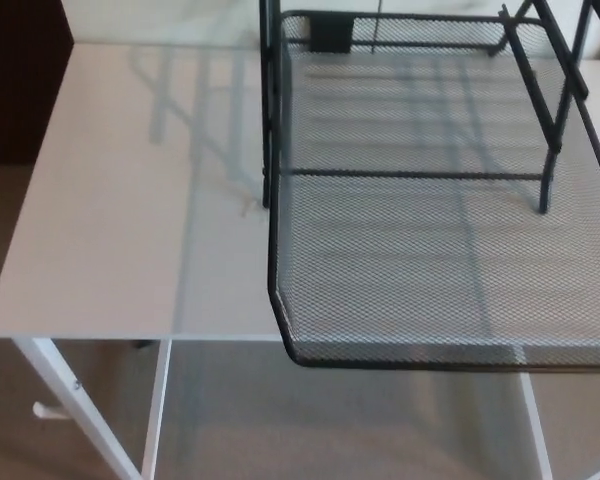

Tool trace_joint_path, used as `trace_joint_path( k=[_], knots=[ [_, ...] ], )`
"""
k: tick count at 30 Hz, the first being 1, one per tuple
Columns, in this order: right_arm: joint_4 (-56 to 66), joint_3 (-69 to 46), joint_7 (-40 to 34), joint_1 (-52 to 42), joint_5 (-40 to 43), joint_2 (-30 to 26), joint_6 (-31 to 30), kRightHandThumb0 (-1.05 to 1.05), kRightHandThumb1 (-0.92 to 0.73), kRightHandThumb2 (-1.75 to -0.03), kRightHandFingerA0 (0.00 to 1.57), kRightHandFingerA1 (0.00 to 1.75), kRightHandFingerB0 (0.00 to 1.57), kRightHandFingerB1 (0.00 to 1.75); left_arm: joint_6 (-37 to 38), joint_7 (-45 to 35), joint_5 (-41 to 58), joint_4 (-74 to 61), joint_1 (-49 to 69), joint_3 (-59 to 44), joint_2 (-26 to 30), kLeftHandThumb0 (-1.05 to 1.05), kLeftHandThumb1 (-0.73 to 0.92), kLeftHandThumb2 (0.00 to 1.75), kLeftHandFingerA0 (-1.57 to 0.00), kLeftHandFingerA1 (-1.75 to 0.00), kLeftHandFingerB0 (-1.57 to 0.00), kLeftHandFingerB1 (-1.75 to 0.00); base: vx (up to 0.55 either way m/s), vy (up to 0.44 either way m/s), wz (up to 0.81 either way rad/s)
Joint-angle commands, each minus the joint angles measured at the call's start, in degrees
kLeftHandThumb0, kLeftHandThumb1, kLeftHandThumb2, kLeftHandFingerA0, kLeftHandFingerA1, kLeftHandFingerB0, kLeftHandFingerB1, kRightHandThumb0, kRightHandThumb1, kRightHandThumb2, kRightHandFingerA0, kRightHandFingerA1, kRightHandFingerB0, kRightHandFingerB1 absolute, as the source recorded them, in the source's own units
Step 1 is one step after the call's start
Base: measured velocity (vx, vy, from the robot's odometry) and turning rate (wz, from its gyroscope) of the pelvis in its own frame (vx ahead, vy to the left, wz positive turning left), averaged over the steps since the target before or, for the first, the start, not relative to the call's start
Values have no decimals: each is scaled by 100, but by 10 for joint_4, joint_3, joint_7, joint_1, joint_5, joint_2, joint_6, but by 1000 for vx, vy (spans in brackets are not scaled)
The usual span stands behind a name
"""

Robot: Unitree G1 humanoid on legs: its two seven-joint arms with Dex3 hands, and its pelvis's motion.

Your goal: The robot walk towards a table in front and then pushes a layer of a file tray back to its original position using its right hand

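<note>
A black wire-mesh file tray stands on the white table, filling the right half of the head view. Its bottom layer is pulled out toward me, and the front rim hangs slightly past the table's near edge. The tray's black frame posts rise at the left and right above the layer. Neither of my hands shows in the picture.
The table's white legs go down at the lower left over a brown carpet floor. A dark wall or panel borders the table's far left. A small black object sits behind the tray at the top.
</note>
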State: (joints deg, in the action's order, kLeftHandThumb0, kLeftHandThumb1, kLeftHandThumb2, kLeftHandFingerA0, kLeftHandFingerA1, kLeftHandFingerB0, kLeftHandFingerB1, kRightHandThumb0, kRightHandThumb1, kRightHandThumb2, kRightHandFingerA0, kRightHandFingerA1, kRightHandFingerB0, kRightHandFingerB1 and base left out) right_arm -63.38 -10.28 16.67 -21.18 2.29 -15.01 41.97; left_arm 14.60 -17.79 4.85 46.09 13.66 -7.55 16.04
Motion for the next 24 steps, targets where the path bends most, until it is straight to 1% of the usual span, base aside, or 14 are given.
trace_joint_path(
  k=[1, 2, 3, 4, 9, 10, 11, 12, 13, 19, 20, 21, 24],
  knots=[
    [2, 7, -22, -10, -16, -11, 12, -50, -50, -79, 50, 53, 35, 46, -21, -6, -8, -7, 8, 6, 8, -36, 51, 55, -78, -71, -53, -66, 36, -29, 10],
    [4, 9, -25, -12, -19, -12, 13, -50, -50, -79, 50, 53, 35, 46, -22, -7, -8, -7, 8, 6, 8, -36, 51, 55, -78, -71, -53, -66, 0, 0, 0],
    [4, 10, -23, -12, -18, -13, 10, -41, -59, -58, 56, 42, 39, 33, -22, -4, -10, -5, 7, 8, 8, -37, 50, 55, -79, -71, -53, -66, 36, -90, 4],
    [7, 8, -19, -12, -12, -10, 12, -46, -48, -79, 50, 55, 34, 46, -19, -5, -15, -4, 6, 12, 12, -37, 50, 55, -78, -71, -53, -65, 22, -106, 9],
    [17, 9, -19, -18, -10, -8, 12, -47, -49, -78, 50, 54, 35, 46, -19, -6, -14, 3, 3, 16, 14, -37, 50, 55, -80, -71, -55, -66, 79, -136, 3],
    [22, 12, -25, -20, -16, -10, 14, -40, -61, -58, 56, 43, 39, 33, -17, -7, -14, 5, 3, 17, 15, -38, 50, 54, -81, -72, -56, -65, 150, -75, -9],
    [15, 14, -29, -17, -19, -11, 16, -49, -50, -79, 50, 54, 35, 46, -14, -9, -14, 9, 1, 18, 15, -39, 36, 82, -82, -82, -53, -70, 69, -143, -4],
    [12, 14, -30, -16, -19, -11, 17, -49, -50, -79, 50, 54, 35, 46, -13, -9, -14, 10, 1, 18, 15, -39, 36, 82, -82, -82, -53, -70, 20, -109, -1],
    [14, 16, -33, -16, -22, -11, 16, -49, -50, -79, 50, 55, 35, 46, -17, -10, -13, 8, 1, 19, 15, -39, 50, 54, -82, -72, -56, -66, 7, -85, -6],
    [8, 15, -30, -11, -17, -11, 17, -47, -50, -79, 50, 55, 33, 46, -26, -10, -12, 6, -3, 22, 16, -36, 50, 55, -79, -71, -55, -65, 10, 45, -3],
    [7, 15, -31, -10, -18, -11, 19, -40, -59, -58, 57, 45, 41, 34, -22, -10, -14, 11, -5, 23, 16, -37, 49, 55, -78, -72, -56, -66, -16, 134, -2],
    [7, 16, -33, -10, -20, -11, 20, -48, -49, -80, 50, 55, 33, 46, -23, -7, -18, 6, -4, 26, 18, -37, 50, 55, -79, -71, -55, -65, -11, 155, 24],
    [4, 17, -29, -9, -19, -12, 19, -48, -50, -79, 50, 54, 34, 46, -35, -11, -12, -8, 0, 24, 18, -37, 50, 55, -78, -71, -55, -65, -47, 171, -5]
  ],
)
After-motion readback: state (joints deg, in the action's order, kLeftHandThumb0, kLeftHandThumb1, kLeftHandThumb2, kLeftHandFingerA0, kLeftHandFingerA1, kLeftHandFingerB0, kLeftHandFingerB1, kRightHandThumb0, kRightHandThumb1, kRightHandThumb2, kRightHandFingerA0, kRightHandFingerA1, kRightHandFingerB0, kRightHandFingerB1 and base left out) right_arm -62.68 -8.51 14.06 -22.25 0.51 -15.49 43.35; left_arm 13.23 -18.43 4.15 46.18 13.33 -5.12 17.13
